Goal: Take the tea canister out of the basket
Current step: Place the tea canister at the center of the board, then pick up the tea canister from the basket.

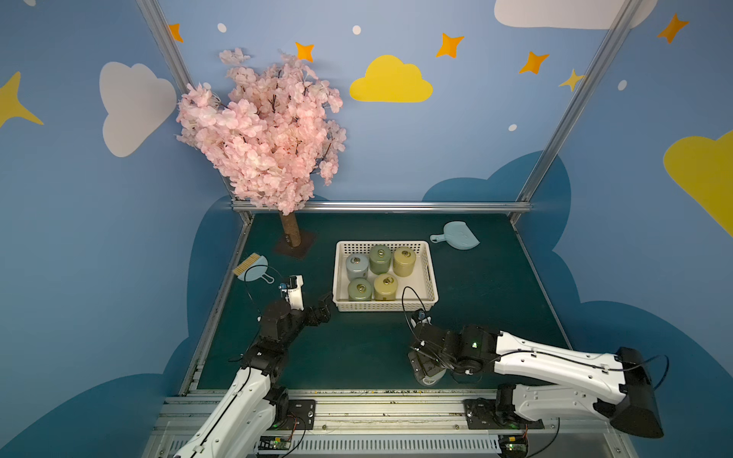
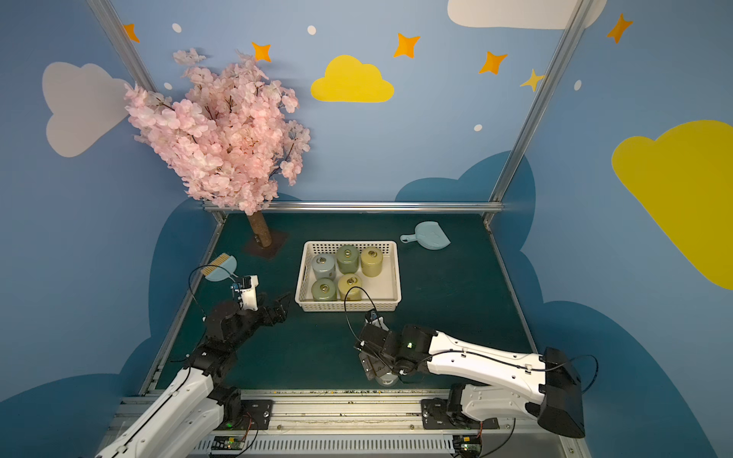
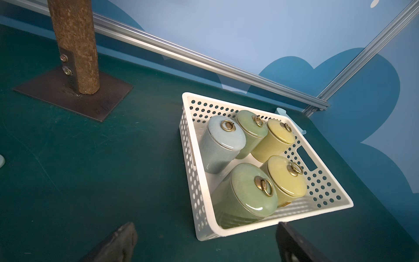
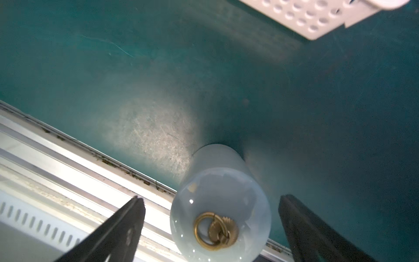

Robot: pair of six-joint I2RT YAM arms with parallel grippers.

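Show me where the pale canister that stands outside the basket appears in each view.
Top view: pale canister, by the front rail, mostly hidden.
Top view: pale canister, same place.
Left wrist: not in it.
Right wrist: bottom centre, between the jaws of the open right gripper.
Shared landmark: the white basket, in all four.

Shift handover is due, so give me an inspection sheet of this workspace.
Surface: dark green table mat, debris along the front edge.
Job's things: white perforated plastic basket holds five upright lidded ceramic canisters; a sixth canister, pale blue, stands on the mat near the front edge.
Clutter: pink artificial blossom tree, pale blue plastic dustpan, pale blue brush with tan bristles.
Hands: left hand open, by the basket's near corner; right hand open, straddling the sixth canister without contact.
Cables: black loop at each wrist, no snag seen.
Surroundings: blue walls with cloud and star decals; aluminium frame.
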